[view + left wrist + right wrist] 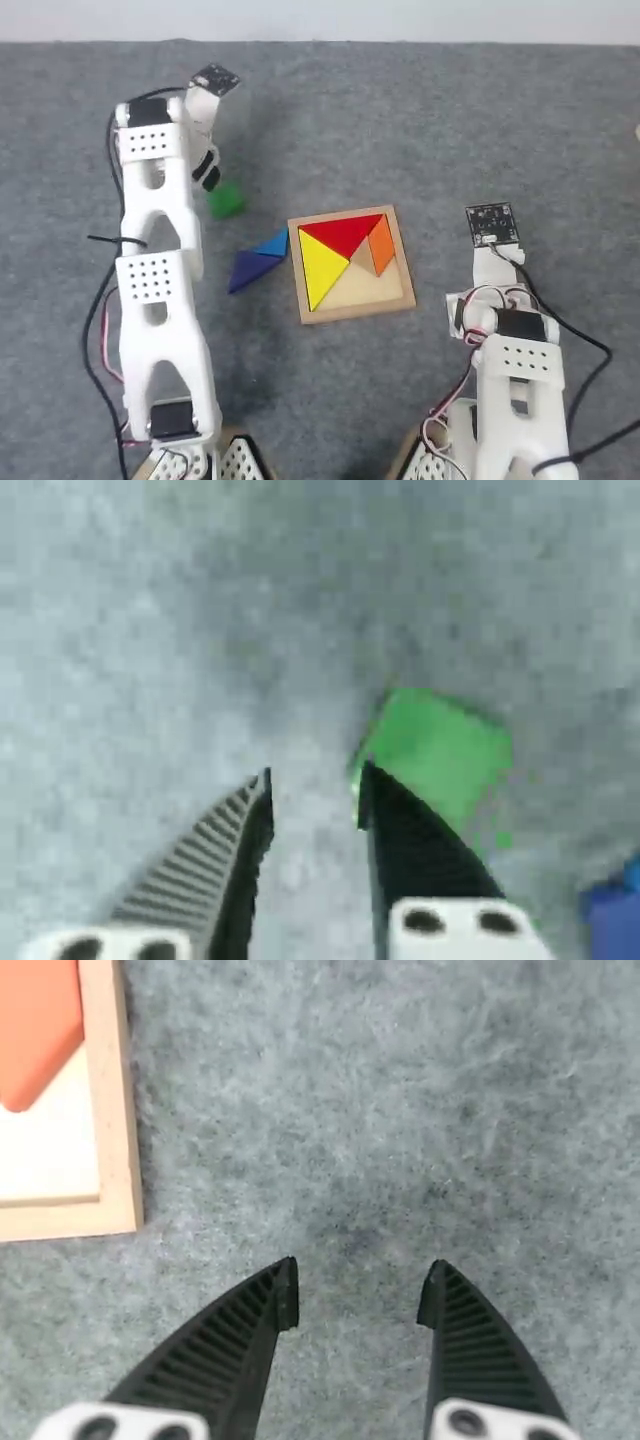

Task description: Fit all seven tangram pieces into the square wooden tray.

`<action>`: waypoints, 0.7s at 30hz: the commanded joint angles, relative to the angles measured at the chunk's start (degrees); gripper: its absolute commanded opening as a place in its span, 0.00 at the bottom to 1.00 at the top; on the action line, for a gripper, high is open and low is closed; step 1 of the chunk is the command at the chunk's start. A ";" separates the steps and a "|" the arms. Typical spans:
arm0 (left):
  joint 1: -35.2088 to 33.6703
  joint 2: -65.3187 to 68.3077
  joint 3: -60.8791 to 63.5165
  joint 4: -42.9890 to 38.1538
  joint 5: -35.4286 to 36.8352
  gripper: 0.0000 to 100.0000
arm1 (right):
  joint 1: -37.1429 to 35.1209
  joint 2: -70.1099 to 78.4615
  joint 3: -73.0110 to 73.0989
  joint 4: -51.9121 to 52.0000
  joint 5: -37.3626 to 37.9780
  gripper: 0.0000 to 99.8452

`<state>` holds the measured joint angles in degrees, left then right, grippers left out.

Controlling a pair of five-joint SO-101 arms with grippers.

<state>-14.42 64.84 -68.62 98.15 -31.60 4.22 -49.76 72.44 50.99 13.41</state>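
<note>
1. Can't resolve outline of green piece in left wrist view: blurred, one side covered by a finger of left gripper.
2. Same piece in high view: part tucked behind left arm.
3. Blue piece cut by edge, shape unclear.
4. Right wrist view: wooden tray and orange piece cut by edge.

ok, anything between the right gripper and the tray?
Nothing. Just bare grey carpet lies between the right gripper and the tray, as the right wrist view shows.
</note>
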 commanded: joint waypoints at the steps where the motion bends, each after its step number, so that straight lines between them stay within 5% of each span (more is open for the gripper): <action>1: 0.00 -8.00 7.78 2.64 -0.79 0.14 | 0.75 -0.31 -0.53 -0.92 0.70 0.21; 8: -0.09 -13.89 8.04 -5.63 6.77 0.18 | 0.66 -0.31 -0.53 -0.92 0.70 0.21; 13: 4.48 -12.57 8.31 2.55 -6.42 0.27 | 0.66 -0.31 -0.53 -0.92 0.70 0.21; 21: 4.75 -8.44 7.96 -2.55 -22.59 0.28 | 0.66 -0.31 -0.53 -0.92 0.70 0.21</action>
<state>-10.20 56.04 -59.47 97.63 -45.67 4.22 -49.76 72.44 50.99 13.41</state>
